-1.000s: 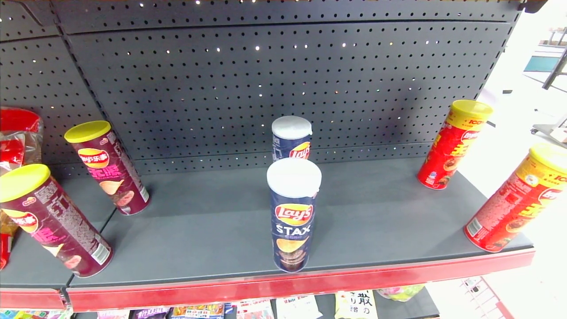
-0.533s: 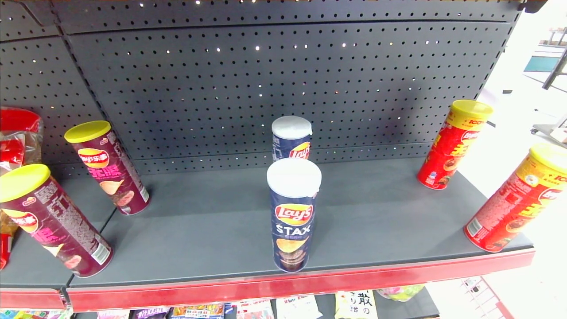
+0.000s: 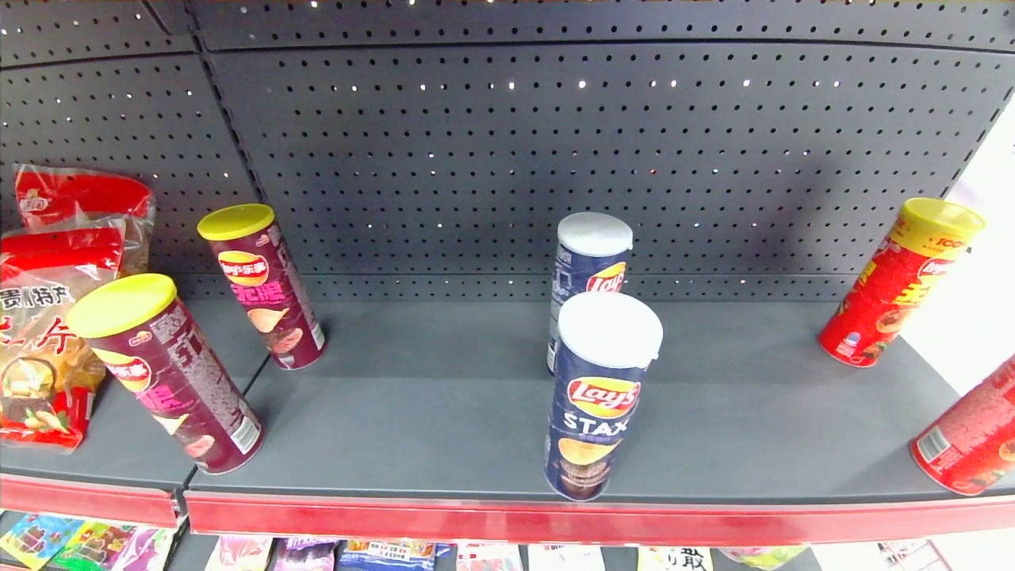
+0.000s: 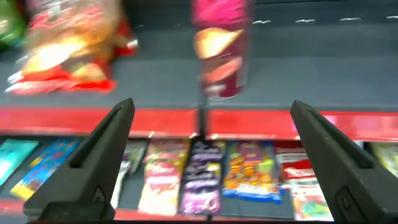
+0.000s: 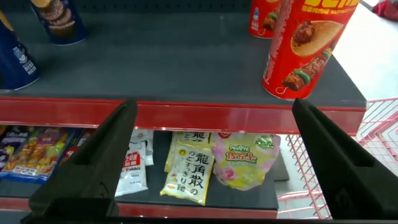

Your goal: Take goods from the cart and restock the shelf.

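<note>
**Head view and wrists: six cans standing on the shelf, both grippers empty**

Nearest to us, the left gripper (image 4: pixel 211 104) has its fingers spread wide with nothing between them. It sits on our side of the red lip (image 3: pixel 555 519), well left of the front navy can (image 3: pixel 599 396). The right gripper (image 5: pixel 214 102) is spread the same way and empty, low and to the right of that can. Below the can's level we see snack packets (image 5: pixel 193 168) lying on a lower shelf.

The front navy can stands on the grey shelf (image 3: pixel 444 412) just behind the lip. Well to its left stands a maroon can (image 3: pixel 166 373) with a yellow lid, with snack bags (image 3: pixel 47 333) beyond it. Far to its right, a red can (image 3: pixel 967 444) is cut by the frame edge.

Directly behind the front navy can, close to it, stands a second navy can (image 3: pixel 587 266). Left of that one is a rear maroon can (image 3: pixel 266 289), and right of it a rear red can (image 3: pixel 900 285). A perforated back panel (image 3: pixel 555 159) closes the shelf behind them.
</note>
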Controlling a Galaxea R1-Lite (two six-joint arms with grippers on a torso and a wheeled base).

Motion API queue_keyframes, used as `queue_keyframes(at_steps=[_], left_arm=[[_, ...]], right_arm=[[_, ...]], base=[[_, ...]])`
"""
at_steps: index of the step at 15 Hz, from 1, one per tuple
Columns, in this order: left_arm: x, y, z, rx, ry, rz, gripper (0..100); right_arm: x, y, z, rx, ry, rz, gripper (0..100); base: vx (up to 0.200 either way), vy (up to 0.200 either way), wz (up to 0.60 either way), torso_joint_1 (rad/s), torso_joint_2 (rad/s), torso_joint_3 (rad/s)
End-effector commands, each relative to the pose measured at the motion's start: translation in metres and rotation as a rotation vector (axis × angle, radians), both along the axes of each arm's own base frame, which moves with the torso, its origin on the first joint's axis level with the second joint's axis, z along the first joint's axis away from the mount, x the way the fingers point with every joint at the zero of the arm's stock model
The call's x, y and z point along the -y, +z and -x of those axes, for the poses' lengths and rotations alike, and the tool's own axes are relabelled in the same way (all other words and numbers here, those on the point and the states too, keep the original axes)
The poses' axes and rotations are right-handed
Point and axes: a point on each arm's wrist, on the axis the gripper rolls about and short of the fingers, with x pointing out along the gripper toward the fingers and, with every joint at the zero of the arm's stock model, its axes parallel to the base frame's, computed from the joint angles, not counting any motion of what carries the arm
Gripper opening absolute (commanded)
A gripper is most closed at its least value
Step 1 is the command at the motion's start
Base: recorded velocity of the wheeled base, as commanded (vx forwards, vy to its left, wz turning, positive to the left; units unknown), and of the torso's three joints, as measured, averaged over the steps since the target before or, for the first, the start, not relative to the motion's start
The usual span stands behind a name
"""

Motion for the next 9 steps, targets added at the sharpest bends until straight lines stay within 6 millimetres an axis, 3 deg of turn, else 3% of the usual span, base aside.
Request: queue_keyframes(at_steps=[1, 9], left_arm=[[0.0, 0.0001, 0.0001, 0.001, 0.001, 0.0, 100], [-0.0006, 0.0003, 0.0001, 0.003, 0.029, -0.001, 100]], right_arm=[[0.0, -0.0001, 0.0, 0.001, 0.002, -0.001, 100], [0.0001, -0.0001, 0.0, 0.001, 0.0, 0.0, 100]], base=[[0.0, 0.0, 0.0, 0.0, 0.0, 0.0], [0.0, 0.0, 0.0, 0.0, 0.0, 0.0]])
